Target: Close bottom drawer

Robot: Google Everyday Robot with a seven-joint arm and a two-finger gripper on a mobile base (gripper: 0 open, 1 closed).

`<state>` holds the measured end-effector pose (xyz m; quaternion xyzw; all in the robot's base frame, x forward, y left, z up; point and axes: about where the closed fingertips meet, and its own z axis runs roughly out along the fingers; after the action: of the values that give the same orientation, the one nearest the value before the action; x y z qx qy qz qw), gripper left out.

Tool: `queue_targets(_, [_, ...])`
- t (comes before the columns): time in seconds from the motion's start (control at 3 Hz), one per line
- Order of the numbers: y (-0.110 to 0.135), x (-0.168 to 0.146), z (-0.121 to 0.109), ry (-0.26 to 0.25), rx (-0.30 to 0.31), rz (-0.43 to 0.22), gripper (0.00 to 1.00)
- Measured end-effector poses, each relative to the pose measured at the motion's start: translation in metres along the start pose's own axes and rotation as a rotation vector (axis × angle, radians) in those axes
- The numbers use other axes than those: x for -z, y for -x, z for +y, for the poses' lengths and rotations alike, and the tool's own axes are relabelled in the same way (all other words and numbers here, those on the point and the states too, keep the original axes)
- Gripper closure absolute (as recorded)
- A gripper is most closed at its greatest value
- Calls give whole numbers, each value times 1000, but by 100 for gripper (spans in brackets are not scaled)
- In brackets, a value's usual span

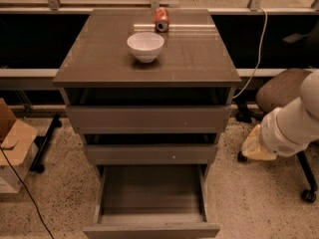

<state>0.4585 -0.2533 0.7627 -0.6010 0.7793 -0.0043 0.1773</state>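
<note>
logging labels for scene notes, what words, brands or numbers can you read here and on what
No text here can be read.
Red can, lying on the cabinet top: print too blurred to read.
White bowl: no marking.
Bottom drawer, open: plain, no label.
Cardboard box: no lettering visible.
Pincer, right of the cabinet, clear of the drawer: no marking visible.
</note>
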Motion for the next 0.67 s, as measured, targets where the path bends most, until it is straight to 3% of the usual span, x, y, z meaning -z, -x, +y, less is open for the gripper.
queue_targets(0.67, [-25, -64, 30, 81, -41, -37, 100])
